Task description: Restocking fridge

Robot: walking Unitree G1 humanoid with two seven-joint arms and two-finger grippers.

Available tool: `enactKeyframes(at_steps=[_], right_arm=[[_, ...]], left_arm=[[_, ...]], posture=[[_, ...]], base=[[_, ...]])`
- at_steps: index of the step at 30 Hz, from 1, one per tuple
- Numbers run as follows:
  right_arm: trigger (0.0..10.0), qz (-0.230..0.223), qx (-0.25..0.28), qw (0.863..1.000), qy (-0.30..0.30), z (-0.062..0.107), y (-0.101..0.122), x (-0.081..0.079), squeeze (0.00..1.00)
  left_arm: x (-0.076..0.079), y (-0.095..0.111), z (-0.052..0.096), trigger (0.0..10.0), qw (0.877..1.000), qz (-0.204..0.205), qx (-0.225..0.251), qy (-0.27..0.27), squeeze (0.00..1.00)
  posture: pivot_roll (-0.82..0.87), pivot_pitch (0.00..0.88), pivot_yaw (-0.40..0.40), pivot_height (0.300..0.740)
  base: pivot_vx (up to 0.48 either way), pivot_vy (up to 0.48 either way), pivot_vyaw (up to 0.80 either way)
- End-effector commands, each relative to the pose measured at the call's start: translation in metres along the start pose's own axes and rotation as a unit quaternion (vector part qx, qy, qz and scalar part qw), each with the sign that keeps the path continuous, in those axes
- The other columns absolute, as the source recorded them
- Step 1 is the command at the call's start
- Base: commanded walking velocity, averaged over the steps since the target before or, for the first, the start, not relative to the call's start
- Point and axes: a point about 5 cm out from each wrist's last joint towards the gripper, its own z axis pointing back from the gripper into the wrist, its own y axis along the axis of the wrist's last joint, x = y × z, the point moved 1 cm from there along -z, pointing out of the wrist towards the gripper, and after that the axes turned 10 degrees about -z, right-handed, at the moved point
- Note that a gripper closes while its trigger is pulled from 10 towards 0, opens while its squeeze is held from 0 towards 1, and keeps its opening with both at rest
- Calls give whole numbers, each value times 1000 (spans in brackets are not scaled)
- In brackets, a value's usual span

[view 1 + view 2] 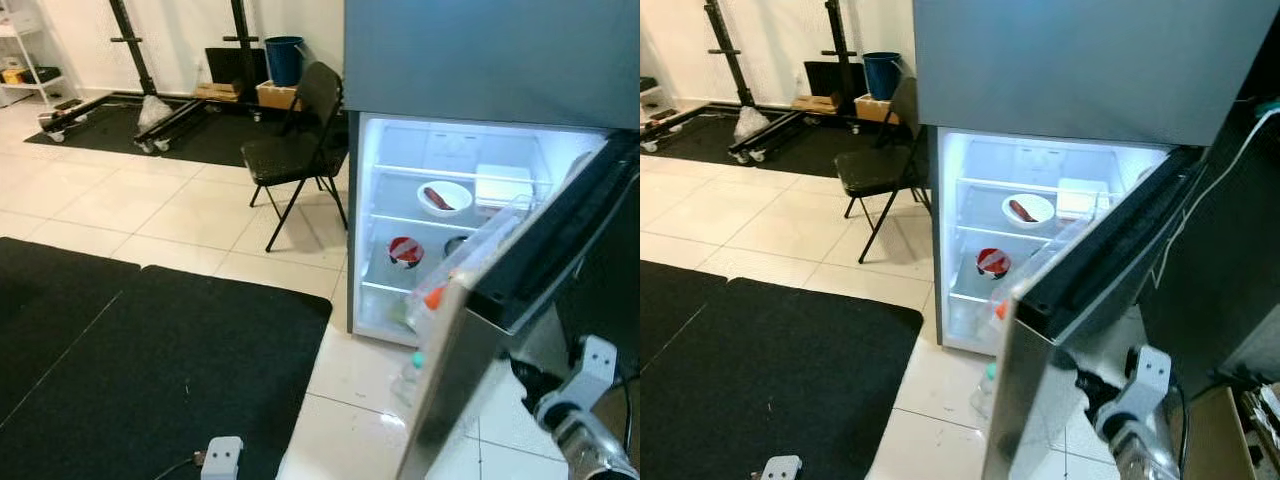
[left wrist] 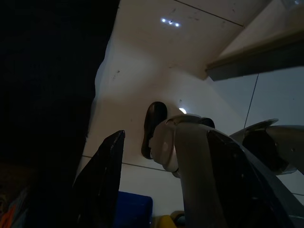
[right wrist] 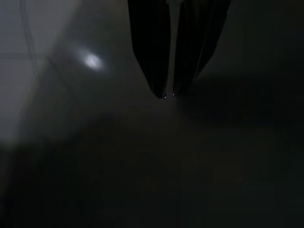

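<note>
Fridge (image 1: 480,60) stood ahead and to the robot's right, its lower door (image 1: 520,330) swung wide open and its interior lit. On 1 glass shelf sat a white bowl (image 1: 444,197) holding something red, with a white container (image 1: 503,184) just beside it. A red and white item (image 1: 405,251) rested on the shelf below. A black folding chair (image 1: 297,150) stood near the fridge's left side, and a black mat (image 1: 140,380) covered the tiled floor. The left gripper (image 2: 166,190) hung low over the floor, fingers spread apart. The right gripper (image 3: 168,94) hung in shadow, fingertips nearly together.
</note>
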Motion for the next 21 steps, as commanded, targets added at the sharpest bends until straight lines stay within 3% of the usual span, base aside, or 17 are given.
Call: enactKeyframes(at_steps=[1,2,3,6,7,8,9,11,12,13,14,15,17,19,21], right_arm=[[10000,2,4,998,56,-11,5,-19,0],[10000,22,-10,991,131,-21,7,-44,0],[10000,22,-10,991,131,-21,7,-44,0],[10000,37,-26,962,269,-35,7,-97,0],[10000,37,-26,962,269,-35,7,-97,0],[10000,38,-28,950,307,-39,6,-116,0],[10000,38,-28,950,307,-39,6,-116,0],[10000,36,-25,929,367,-45,7,-149,0],[10000,36,-25,929,367,-45,7,-149,0],[10000,31,-23,919,393,-46,8,-164,0],[10000,40,-25,900,433,-46,7,-189,0],[10000,40,-25,900,433,-46,7,-189,0],[10000,50,-27,869,491,-41,6,-222,0],[10000,55,-23,865,498,-40,6,-228,0],[10000,76,-24,893,443,-49,2,-210,0]], left_arm=[[1,-1,0,10000,1000,-2,-4,-2,0],[1,-2,0,10000,1000,-3,-6,-3,0],[1,-2,0,10000,1000,-3,-6,-3,0],[2,-3,0,10000,1000,-3,-6,-4,0],[2,-3,0,10000,1000,-3,-6,-4,0],[2,-3,0,10000,1000,-1,-6,-3,0],[2,-3,0,10000,1000,-1,-6,-3,0],[1,-4,1,10000,1000,1,-5,-1,0],[1,-4,1,10000,1000,1,-5,-1,0],[0,-5,1,10000,1000,2,-6,0,0],[0,-6,2,10000,1000,2,-7,0,0],[0,-6,2,10000,1000,2,-7,0,0],[-1,-7,3,10000,1000,3,-8,1,0],[-1,-7,3,10000,1000,4,-8,2,0],[-1,-6,2,10000,1000,5,-7,4,0]], posture=[[-40,0,6,740],[-36,0,7,740],[-36,0,7,740],[-25,0,3,740],[-25,0,3,740],[-18,0,-2,740],[-18,0,-2,740],[-17,0,-3,740],[-17,0,-3,740],[-17,0,-2,740],[-7,0,-5,740],[-7,0,-5,740],[-6,0,-5,740],[-7,0,-7,740],[-9,0,-6,740]], base=[[0,0,0],[0,0,0],[0,0,0],[0,0,0],[0,0,0],[0,0,0],[0,0,0],[0,0,0],[0,0,0],[0,0,0],[0,0,0],[0,0,0],[0,0,0],[0,0,0],[0,0,0]])
